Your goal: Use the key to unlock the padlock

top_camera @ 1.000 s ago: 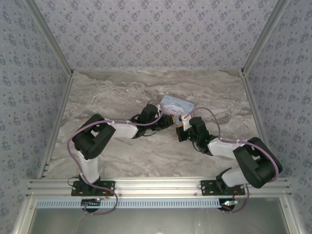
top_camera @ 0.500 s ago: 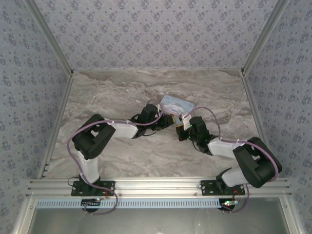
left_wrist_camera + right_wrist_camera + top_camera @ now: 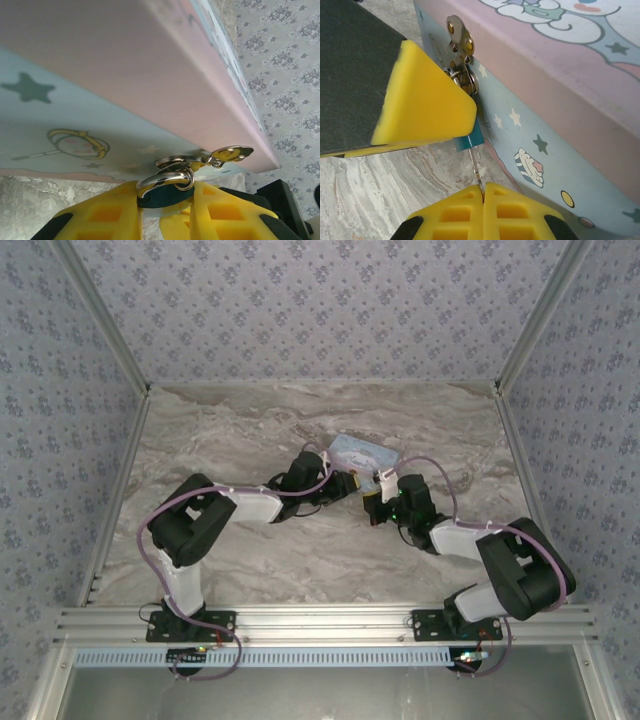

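Between yellow fingers point(image 3: 451, 216) juts a slim metal key point(image 3: 476, 171).

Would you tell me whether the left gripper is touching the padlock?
Touching: the left wrist view shows the left gripper clamped on the padlock, its teal body between the fingers.

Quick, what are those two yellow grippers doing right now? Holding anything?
The left gripper is closed on the padlock.
The right gripper is closed on the key, whose tip is at the padlock.
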Available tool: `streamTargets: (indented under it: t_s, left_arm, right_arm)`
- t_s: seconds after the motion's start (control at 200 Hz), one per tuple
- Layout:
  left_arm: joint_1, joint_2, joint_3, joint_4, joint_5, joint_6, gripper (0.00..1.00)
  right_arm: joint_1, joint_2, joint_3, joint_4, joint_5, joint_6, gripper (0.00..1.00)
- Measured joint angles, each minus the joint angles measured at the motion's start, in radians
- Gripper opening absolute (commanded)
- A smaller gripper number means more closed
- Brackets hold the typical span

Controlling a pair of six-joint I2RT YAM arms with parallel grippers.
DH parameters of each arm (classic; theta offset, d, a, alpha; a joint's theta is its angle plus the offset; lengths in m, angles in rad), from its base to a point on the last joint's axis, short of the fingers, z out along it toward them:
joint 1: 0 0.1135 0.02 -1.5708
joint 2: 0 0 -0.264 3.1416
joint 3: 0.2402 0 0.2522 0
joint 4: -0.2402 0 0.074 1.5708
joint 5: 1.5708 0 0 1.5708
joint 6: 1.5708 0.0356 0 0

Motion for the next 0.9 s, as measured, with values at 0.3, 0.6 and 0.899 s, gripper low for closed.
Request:
streamTargets:
  t_s: [0.3, 0.6, 0.899]
  left_arm:
    - [0.003, 0.000, 0.004, 0.002, 0.003, -0.003, 0.24]
    - [0.003, 0.000, 0.005, 0.002, 0.003, -0.007, 0.24]
    - [0.003, 0.000, 0.005, 0.000, 0.004, -0.010, 0.24]
  right_arm:
    - [-0.043, 0.013, 0.006, 0.013, -0.086, 0.026, 0.00]
    - [-0.085, 0.033, 0.026, 0.001, -0.175, 0.053, 0.00]
    - [-0.098, 0.072, 0.064, 0.002, -0.228, 0.084, 0.00]
